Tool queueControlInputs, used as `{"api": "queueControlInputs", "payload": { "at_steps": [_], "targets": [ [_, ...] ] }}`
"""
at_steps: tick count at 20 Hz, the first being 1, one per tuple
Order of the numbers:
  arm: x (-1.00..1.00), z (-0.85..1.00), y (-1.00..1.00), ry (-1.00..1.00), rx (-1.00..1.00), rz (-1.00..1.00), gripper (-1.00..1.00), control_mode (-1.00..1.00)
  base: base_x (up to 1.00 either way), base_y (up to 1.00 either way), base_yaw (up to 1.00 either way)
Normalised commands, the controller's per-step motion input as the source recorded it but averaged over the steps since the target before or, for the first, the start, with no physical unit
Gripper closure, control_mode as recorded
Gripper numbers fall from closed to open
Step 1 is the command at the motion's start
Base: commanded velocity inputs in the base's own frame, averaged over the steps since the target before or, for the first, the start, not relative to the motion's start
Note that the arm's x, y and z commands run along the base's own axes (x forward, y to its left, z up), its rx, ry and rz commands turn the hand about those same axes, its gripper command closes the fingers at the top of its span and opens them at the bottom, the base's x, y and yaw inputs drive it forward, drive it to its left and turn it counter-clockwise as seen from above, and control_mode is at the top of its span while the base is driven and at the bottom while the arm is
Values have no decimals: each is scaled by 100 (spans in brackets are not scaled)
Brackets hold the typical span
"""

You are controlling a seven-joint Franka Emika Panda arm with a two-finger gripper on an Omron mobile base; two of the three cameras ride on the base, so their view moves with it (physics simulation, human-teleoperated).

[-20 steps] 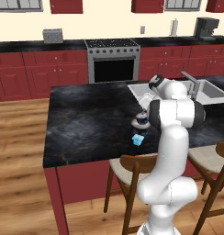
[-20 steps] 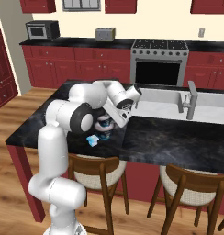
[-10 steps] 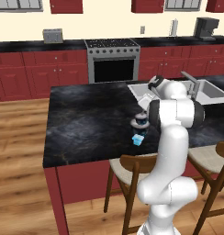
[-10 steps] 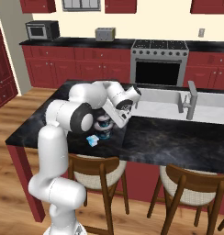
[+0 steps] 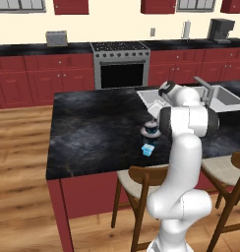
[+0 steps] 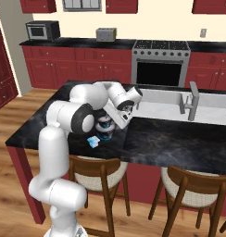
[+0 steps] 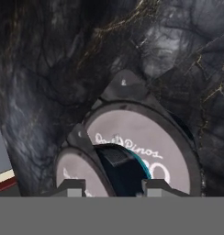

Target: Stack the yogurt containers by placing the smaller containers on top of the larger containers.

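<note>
Two yogurt cups sit close together on the black stone island counter, with a third on top of the larger one, just under the gripper. In the hand view the widest pale-lidded cup lies straight ahead of the fingertips, and the narrower pale-lidded cup sits on top of it, its rim overlapping the wide lid from this angle. A dark blue body shows between the two fingers, which stand apart, but whether they are pressing on anything cannot be told. In the left base view the tiny light-blue squarish cup lies just below the round cups, on the robot's side of them, near the counter edge.

Such cups are judged light and thin-walled, with smooth sides that could slip or dent, so a gentle pinch across the body below the lid rim looks safest. The narrower cup's place on top of the wide one leaves little room for a finger between them. Beyond the gripper lie the sink and its faucet, well apart; wooden stools stand below the counter edge.
</note>
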Motion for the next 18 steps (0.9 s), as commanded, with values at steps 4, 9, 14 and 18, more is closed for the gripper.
{"api": "queueControlInputs", "payload": {
  "at_steps": [4,9,14,18],
  "targets": [
    [0,0,0,0,0,0,-100,-100,0,0,0],
    [0,0,0,0,0,0,-100,-100,0,0,0],
    [0,2,-1,0,0,0,-100,-100,0,0,0],
    [-7,33,-19,-1,0,0,-100,-100,0,0,0]
  ]
}}
